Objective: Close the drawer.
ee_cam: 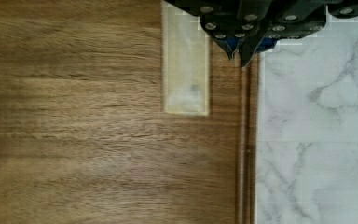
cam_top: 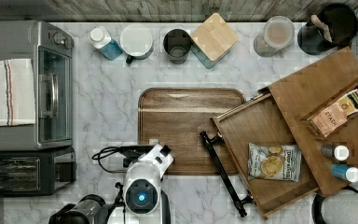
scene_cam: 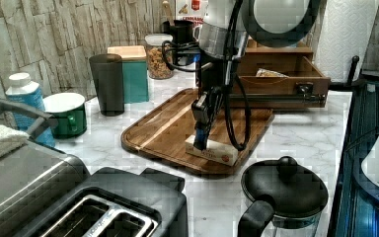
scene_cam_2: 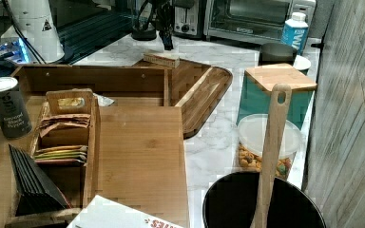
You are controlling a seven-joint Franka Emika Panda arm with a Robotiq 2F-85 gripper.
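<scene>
Top view: the wide shallow brown wooden drawer point(cam_top: 261, 140) with its long black bar handle point(cam_top: 223, 172) stands pulled out at the top view's right, a snack bag point(cam_top: 274, 161) inside. The gripper point(scene_cam: 201, 143), jaws pressed together, hangs over the rounded dark wooden tray point(cam_top: 177, 121); closing not begun.

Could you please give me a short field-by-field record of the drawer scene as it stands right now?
drawer: pulled open, holding a chip bag
handle: black bar across the drawer's front, untouched
hand: shut, above a small box on the tray, apart from the drawer
tray: on the marble counter, at the top view's left of the drawer
task state: not yet closed
</scene>
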